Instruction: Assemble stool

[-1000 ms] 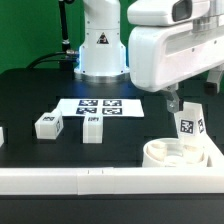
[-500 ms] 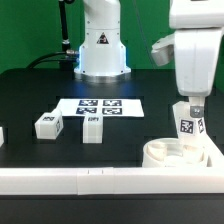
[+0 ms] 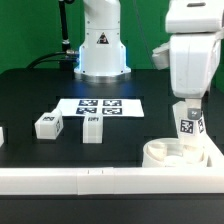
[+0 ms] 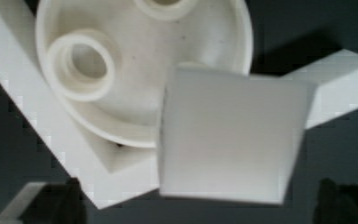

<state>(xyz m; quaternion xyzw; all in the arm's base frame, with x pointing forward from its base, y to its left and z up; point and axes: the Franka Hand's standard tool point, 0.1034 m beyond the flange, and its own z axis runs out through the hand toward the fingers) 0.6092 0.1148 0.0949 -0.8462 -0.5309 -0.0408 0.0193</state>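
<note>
Gripper (image 3: 187, 108) is over the seat (image 3: 175, 152), jaws spread wide, with a leg (image 3: 186, 125) standing between the fingers. From the wrist view there is a gap on both sides of the leg (image 4: 234, 135), so I read it as straddled, not clamped.

Seat sits at the exterior view's right, pushed into the corner of the rail (image 3: 100, 180). Sockets face up; one open socket (image 4: 82, 64) shows clearly in the wrist view. Whether the leg's foot is already in a socket I cannot tell (the seat's rim hides the joint).

Handling, as a judgement: rigid white plastic, light, hard and fairly slick. The leg is blocky with flat faces, so flat-on-flat pinch across two opposite sides, mid-height, should hold without twisting. The tagged face looks toward the exterior camera. The seat is too wide for these jaws; better left braced against the rail.

Around: two more legs, leg A (image 3: 47, 125) and leg B (image 3: 92, 129), lie loose on the table (image 3: 30, 90) at the exterior view's left, well apart from the seat. Marker board (image 3: 100, 105) lies flat behind them, near the robot base (image 3: 100, 50).

In the way: the rail wall close beside the seat limits how low the fingers can go on that side. Nothing else crowds the leg.
</note>
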